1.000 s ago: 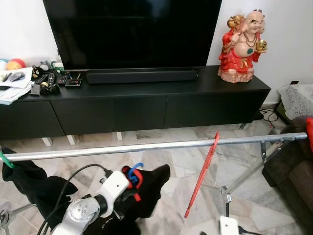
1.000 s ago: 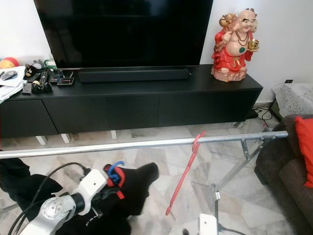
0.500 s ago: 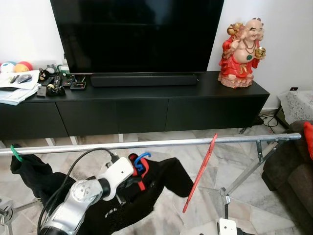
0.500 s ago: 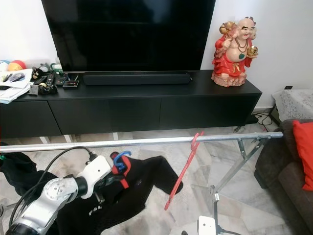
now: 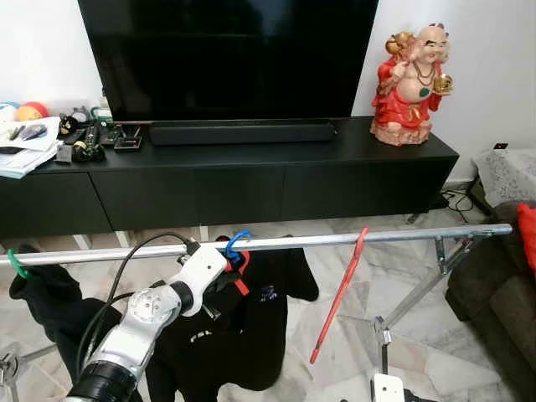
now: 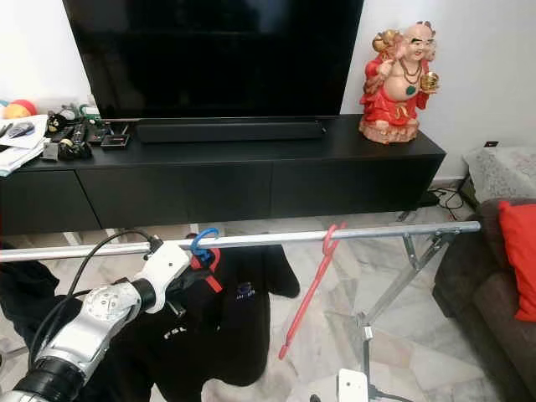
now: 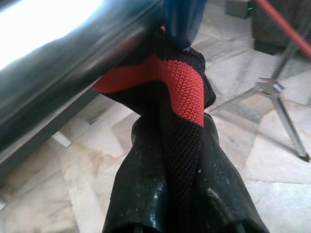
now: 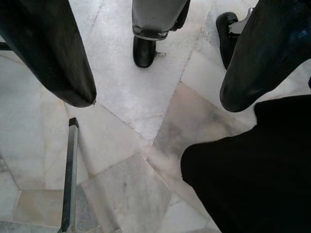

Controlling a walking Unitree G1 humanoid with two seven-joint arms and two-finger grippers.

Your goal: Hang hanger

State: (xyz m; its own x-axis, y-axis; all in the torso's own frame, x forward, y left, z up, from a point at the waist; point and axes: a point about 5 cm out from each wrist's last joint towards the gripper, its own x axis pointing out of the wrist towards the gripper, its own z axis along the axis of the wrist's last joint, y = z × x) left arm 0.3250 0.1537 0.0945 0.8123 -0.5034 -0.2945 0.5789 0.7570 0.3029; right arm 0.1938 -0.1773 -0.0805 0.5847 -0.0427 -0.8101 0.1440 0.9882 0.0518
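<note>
At the far left end of the metal rail (image 5: pixel 335 241), a green hook (image 5: pixel 15 263) carries a dark garment (image 5: pixel 50 301). Next along, the left gripper (image 7: pixel 175 160) is raised to the rail, its fingers (image 7: pixel 141 194) pressed together on the red-and-black collar of a black shirt (image 5: pixel 243 327), which sits on the blue hanger (image 5: pixel 235 244). The hanger's blue hook curls over the rail just beyond the fingertips, and the rail runs across directly past them in the left wrist view. The shirt drapes down below the gripper, toward the marble floor (image 5: pixel 352 335). Further right, well apart from the fingers, an empty red hanger (image 5: pixel 339 297) dangles tilted from the same rail. The right gripper (image 8: pixel 155 97) points down at the floor tiles, its two fingers (image 8: pixel 53 53) spread apart and holding nothing, with dark cloth lying just beside one fingertip. Behind the rail stand a black TV cabinet (image 5: pixel 251 180) and a red figurine (image 5: pixel 414 75).
</note>
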